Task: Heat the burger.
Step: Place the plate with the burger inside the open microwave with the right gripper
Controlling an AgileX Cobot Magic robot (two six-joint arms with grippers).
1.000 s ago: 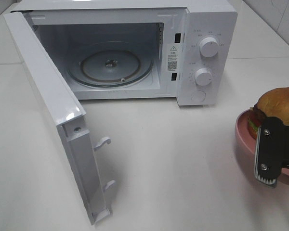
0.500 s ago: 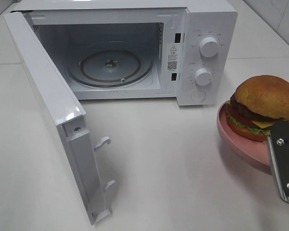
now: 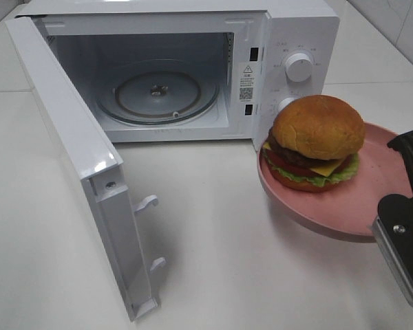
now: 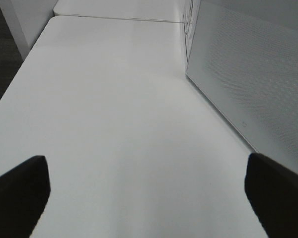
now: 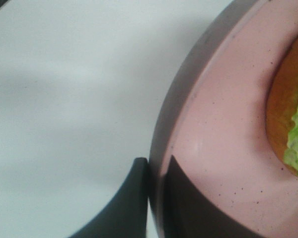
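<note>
The burger (image 3: 316,137) is domed and tan; its plate (image 3: 373,180) smooth, round.

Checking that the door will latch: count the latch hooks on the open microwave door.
2. Both jut from the inner edge of the open door: the upper hook, and the lower hook beneath it. None appears hidden.

White table (image 3: 213,268); white microwave (image 3: 296,27) stands on it, door (image 3: 62,130) swung open.

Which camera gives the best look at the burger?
The exterior high view: the whole burger shows, bun and fillings, on the pink plate. The right wrist view catches only its edge and lettuce; the left wrist view shows none.
</note>
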